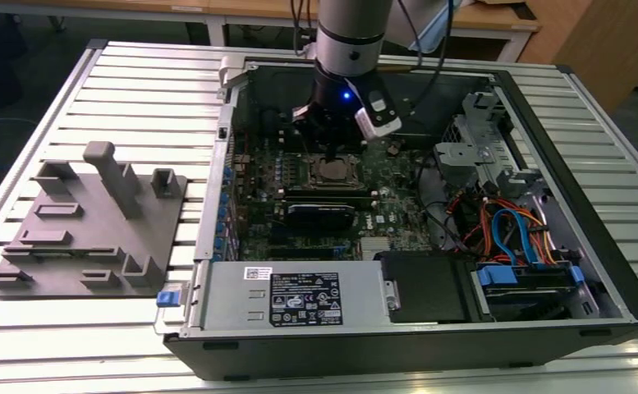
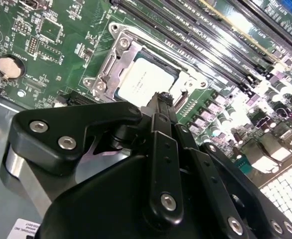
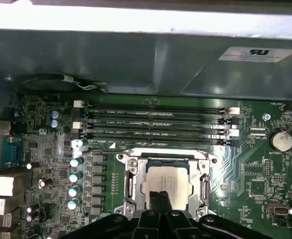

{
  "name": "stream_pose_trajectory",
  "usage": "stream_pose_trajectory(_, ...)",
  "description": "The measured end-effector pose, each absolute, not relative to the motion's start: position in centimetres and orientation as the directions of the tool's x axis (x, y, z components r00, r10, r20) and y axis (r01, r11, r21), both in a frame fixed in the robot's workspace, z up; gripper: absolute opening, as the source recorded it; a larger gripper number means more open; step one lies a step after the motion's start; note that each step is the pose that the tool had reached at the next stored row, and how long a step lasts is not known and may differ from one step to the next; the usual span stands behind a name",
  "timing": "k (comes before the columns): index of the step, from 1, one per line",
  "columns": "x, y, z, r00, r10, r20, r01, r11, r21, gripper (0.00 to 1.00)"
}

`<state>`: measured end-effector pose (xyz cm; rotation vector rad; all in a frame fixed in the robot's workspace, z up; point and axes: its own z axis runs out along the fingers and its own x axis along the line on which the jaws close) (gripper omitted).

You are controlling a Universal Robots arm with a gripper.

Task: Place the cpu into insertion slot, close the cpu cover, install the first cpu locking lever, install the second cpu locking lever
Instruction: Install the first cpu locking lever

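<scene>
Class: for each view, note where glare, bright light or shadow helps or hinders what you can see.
Exterior view: bright slatted table, darker computer case interior, blue light glowing on the arm. Second wrist view: glare whitens the memory slots; the gripper looms dark. First wrist view: a washed-out white band along one edge; the cpu gleams pale.

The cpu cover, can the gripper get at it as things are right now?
Probably yes. In the second wrist view the gripper hangs right over the cpu cover, which lies around the cpu, with nothing between them; the memory slots stand off to the side.
</scene>
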<state>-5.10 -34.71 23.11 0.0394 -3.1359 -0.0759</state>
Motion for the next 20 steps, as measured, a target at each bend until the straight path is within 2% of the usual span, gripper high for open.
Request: stream_pose_trajectory(20,-8.8,-34.7,23.1,-1.0,-0.025,-0.002,-0.025,0.999,0.048,0.11)
